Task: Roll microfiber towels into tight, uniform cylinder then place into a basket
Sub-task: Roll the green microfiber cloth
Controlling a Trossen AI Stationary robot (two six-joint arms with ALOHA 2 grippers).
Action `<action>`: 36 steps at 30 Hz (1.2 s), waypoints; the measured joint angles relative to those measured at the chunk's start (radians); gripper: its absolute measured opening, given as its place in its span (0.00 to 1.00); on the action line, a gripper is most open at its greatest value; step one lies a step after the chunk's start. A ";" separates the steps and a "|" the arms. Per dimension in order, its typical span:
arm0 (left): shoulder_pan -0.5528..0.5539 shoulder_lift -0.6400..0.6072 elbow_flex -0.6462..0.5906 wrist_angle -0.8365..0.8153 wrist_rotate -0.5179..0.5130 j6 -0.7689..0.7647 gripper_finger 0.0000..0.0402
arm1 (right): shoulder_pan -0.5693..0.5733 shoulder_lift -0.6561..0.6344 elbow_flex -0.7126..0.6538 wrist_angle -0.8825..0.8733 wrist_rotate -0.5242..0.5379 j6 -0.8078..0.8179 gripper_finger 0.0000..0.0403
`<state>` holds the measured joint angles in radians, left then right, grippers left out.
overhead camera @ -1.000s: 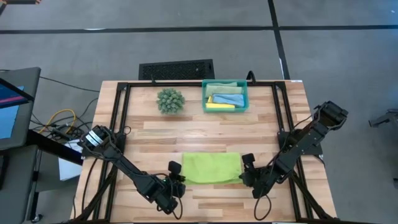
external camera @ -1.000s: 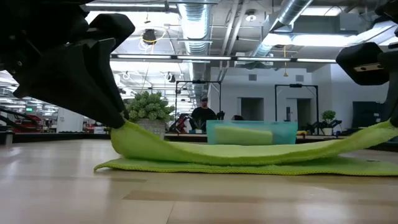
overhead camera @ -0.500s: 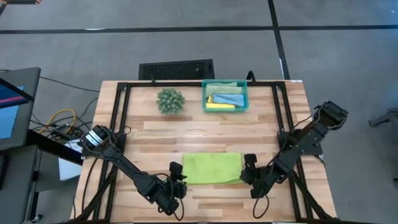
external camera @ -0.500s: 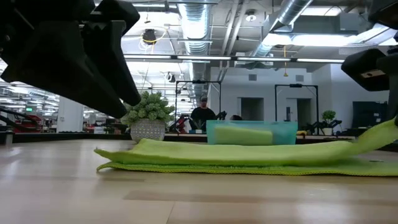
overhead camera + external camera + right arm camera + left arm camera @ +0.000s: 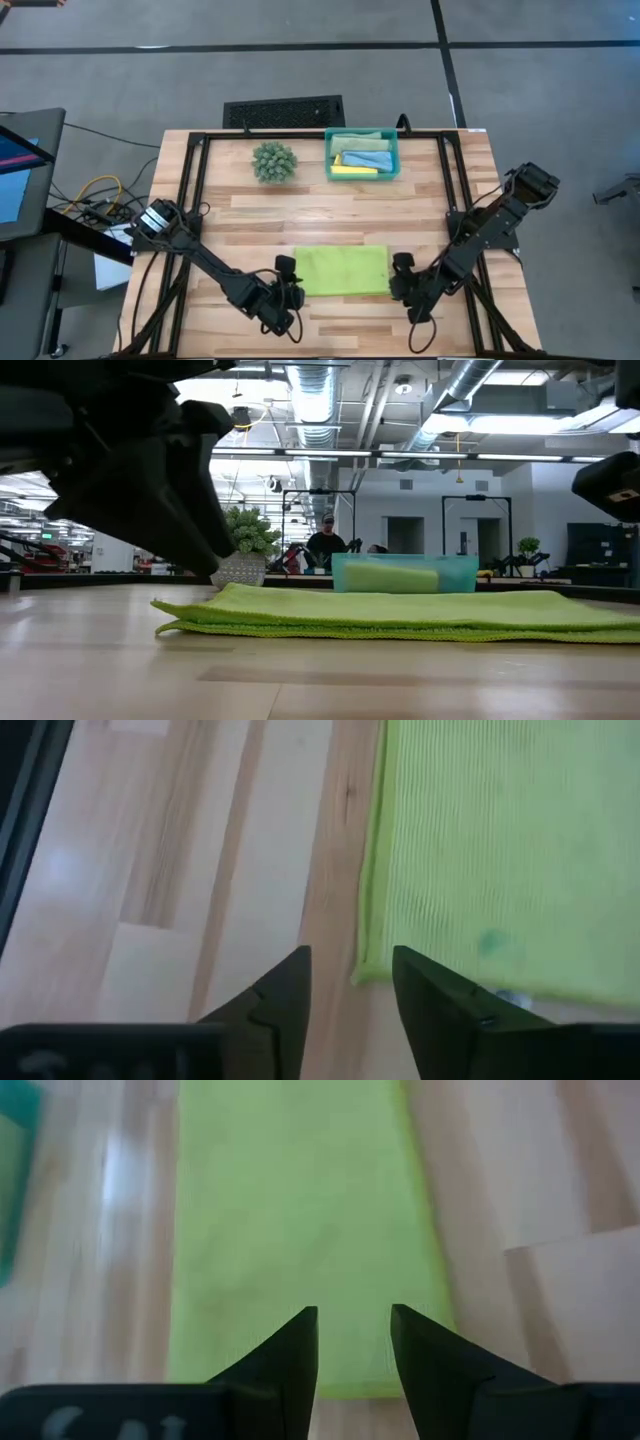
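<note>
Lime green towel [image 5: 342, 270] lies folded flat on the near middle of the table [image 5: 330, 215], and we see it as a low double layer in the low view [image 5: 400, 618], its edges resting on the wood. At its left edge we find the left gripper [image 5: 288, 288], hovering just beside the cloth; through the left wrist view its two dark fingers [image 5: 290, 1350] stand parted with the towel [image 5: 295, 1230] showing in the gap between them, and nothing is pinched. At the right edge we find the right gripper [image 5: 401, 273], also just beside the towel; in the right wrist view its fingers [image 5: 285, 988] are likewise spread, with bare wood between them and the towel's corner [image 5: 480, 860] lying just beyond one fingertip, so we read both sets of jaws as released and empty.

Far across the table, right of centre, we see the basket [image 5: 362, 155], a teal bin that holds a sage green towel [image 5: 362, 135], a light blue towel [image 5: 367, 158] and a yellow towel [image 5: 352, 172]. To its left sits a spiky green plant ball [image 5: 273, 161], well apart from the lime towel. Beyond the table's far edge a black grille [image 5: 284, 111] lies on the floor. In the low view we make out a person [image 5: 326, 540] standing far back in the room.
</note>
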<state>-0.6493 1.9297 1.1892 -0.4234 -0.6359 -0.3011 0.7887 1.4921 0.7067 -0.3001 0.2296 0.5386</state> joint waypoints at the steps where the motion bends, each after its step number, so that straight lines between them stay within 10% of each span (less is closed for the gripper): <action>1: 0.005 0.001 0.000 0.010 0.023 0.011 0.30 | -0.008 0.000 0.000 0.010 0.000 -0.018 0.41; 13: 0.056 0.083 0.007 -0.005 0.136 0.042 0.23 | -0.139 0.000 -0.118 0.126 -0.069 -0.044 0.20; 25: 0.062 0.021 0.019 -0.337 -0.309 -0.136 0.19 | -0.183 0.000 -0.169 0.470 -0.157 -0.231 0.10; 36: 0.165 0.004 -0.052 -0.016 -0.116 -0.162 0.19 | -0.230 0.000 -0.153 0.268 0.098 -0.117 0.05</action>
<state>-0.4841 1.9338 1.1368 -0.4393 -0.7522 -0.4636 0.5584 1.4925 0.5542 -0.0317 0.3272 0.4213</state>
